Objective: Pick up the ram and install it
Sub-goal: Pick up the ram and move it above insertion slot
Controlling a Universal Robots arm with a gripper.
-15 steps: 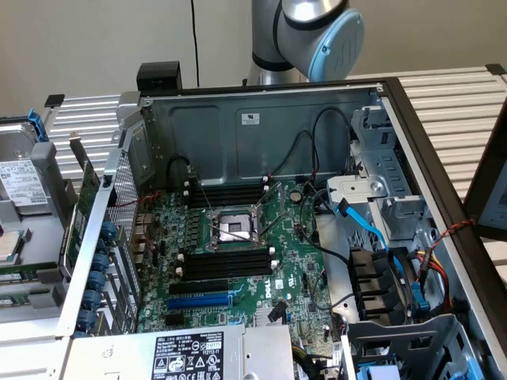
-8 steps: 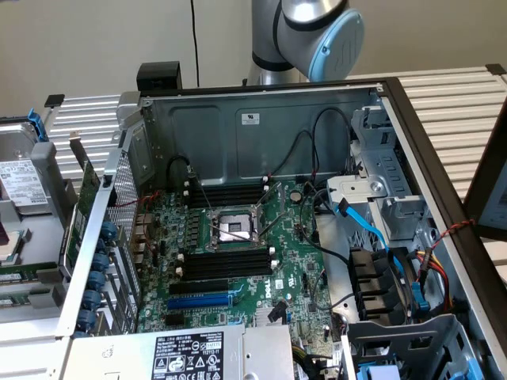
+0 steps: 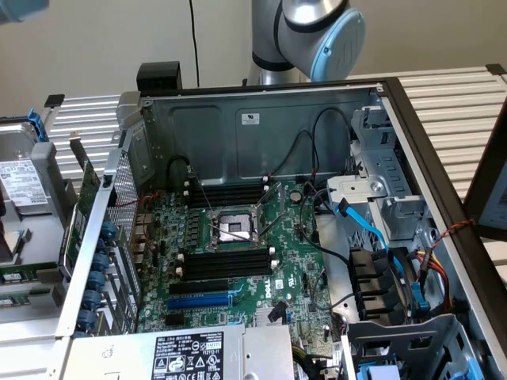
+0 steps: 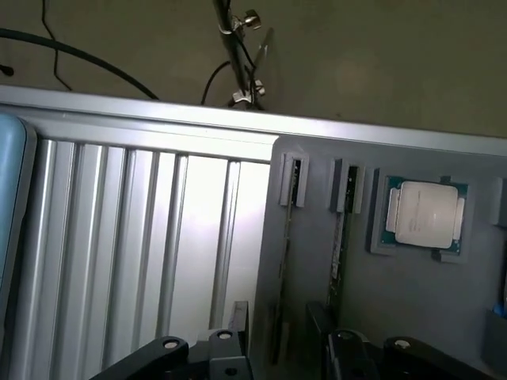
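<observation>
Two rams stand on edge in a grey holder tray (image 4: 396, 301) in the wrist view: one ram (image 4: 285, 245) and a second ram (image 4: 338, 245) beside it, both thin and seen edge-on. My gripper (image 4: 277, 336) hangs above the tray, open, its dark fingers (image 4: 236, 318) spread to either side of the first ram's near end without touching it. In the exterior view the open computer case shows the motherboard (image 3: 293, 269) with black memory slots (image 3: 228, 265) and a further bank of slots (image 3: 226, 194), all without sticks. The arm (image 3: 313, 36) rises behind the case.
A processor chip (image 4: 422, 218) sits in a pocket of the same tray. A ribbed aluminium table surface (image 4: 142, 253) lies beside the tray. In the case are a processor socket (image 3: 234, 228), cables, a blue data cable (image 3: 368, 226) and a green expansion card (image 3: 79, 214) outside the wall.
</observation>
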